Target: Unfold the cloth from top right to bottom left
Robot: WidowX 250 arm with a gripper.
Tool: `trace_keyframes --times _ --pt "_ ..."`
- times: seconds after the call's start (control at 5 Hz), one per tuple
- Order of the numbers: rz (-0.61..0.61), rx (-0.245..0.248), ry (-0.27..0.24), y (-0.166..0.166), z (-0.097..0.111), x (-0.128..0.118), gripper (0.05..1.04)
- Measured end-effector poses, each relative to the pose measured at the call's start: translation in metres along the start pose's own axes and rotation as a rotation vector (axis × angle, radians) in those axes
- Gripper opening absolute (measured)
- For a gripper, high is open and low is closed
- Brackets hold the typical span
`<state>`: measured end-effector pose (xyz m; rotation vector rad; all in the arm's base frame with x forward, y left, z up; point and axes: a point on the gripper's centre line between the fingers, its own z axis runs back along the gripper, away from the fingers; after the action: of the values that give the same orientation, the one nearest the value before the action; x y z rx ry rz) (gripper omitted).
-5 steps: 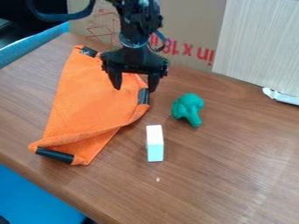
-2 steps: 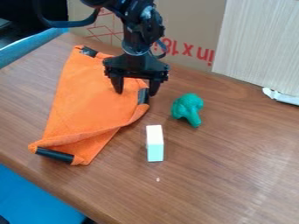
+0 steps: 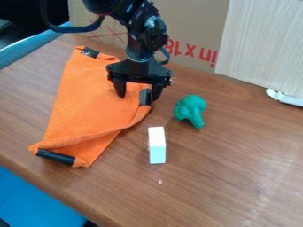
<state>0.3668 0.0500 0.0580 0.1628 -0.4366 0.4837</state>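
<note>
On the wood-grained table (image 3: 237, 177), the soft orange cloth (image 3: 89, 106) is laid slantwise, its near end folded and black-banded. Beside it are set a smooth pale block (image 3: 157, 153) and, farther back, knobbly green broccoli (image 3: 189, 109). At the cloth's right corner, the gripper's (image 3: 139, 97) fingers are held wide apart around another black band (image 3: 145, 97); whether it is touched cannot be told. Cardboard (image 3: 192, 26) is stood behind.

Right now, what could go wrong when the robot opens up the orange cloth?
The open gripper is at the orange cloth's right edge, by a black strip, so it might grab badly and slip. The cloth is folded over near its bottom end, so pulling could bunch it up. If it swings right, it may bump the green broccoli.
</note>
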Motion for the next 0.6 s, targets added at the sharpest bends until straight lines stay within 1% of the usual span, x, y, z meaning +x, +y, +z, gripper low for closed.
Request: trace_keyframes --times 0.2,0.4,0.6 --pt "0.008 0.006 0.002 -0.001 -0.004 -0.002 0.698" --pt "0.015 -0.015 0.019 -0.005 -0.003 -0.004 0.401" --pt "0.01 -0.056 0.034 -0.007 0.008 -0.005 0.186"
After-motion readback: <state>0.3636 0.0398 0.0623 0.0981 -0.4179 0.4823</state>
